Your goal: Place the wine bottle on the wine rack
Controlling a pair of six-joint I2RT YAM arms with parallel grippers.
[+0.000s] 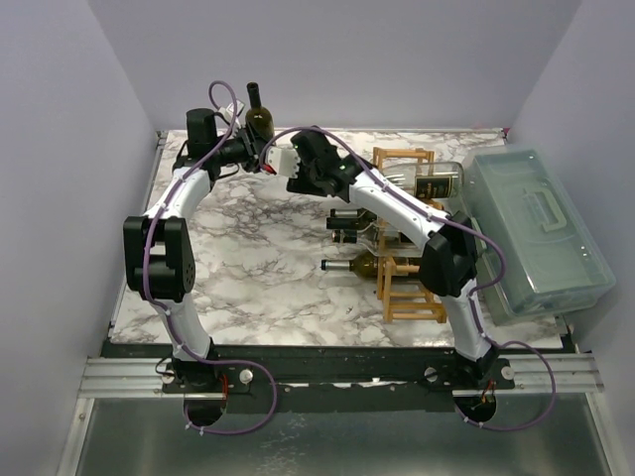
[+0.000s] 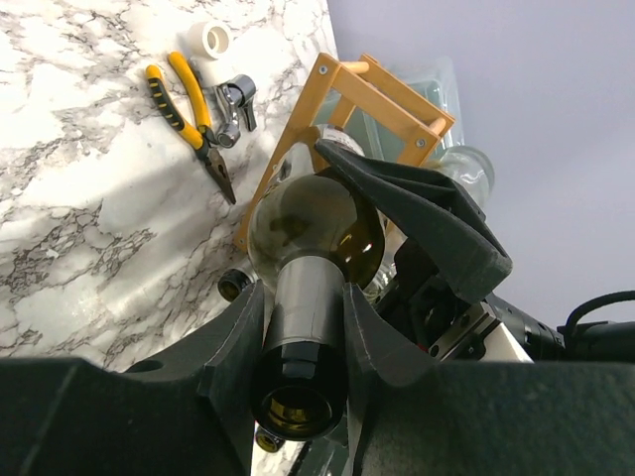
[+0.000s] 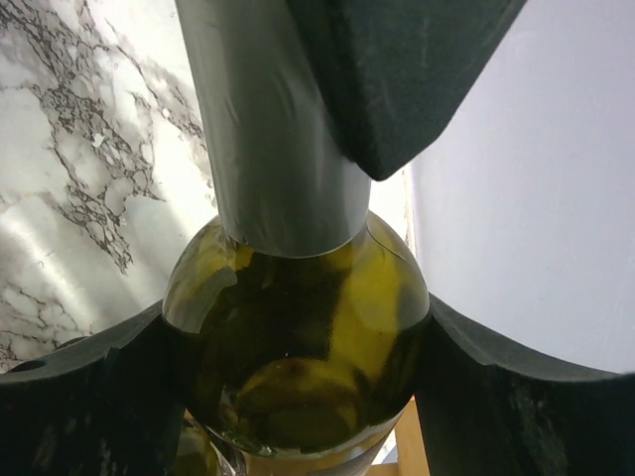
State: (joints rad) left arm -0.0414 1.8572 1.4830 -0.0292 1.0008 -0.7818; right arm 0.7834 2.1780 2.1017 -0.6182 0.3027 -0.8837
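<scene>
Left gripper (image 2: 303, 319) clamps the green wine bottle (image 1: 260, 119) by the neck, at 11 o'clock. Right gripper (image 3: 298, 349) apparently grips its body.

Both look identical to me: the left arm (image 1: 182, 198) and right arm (image 1: 395, 203) have glossy white links, chunky black joint housings, and purple cables (image 1: 274, 395) looping off the bases. The tool fingers (image 2: 230, 342) are matte black plastic.

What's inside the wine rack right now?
The wine rack holds at least three lying bottles: a clear bottle, a dark bottle and a green bottle. The right arm covers its middle cells.
</scene>
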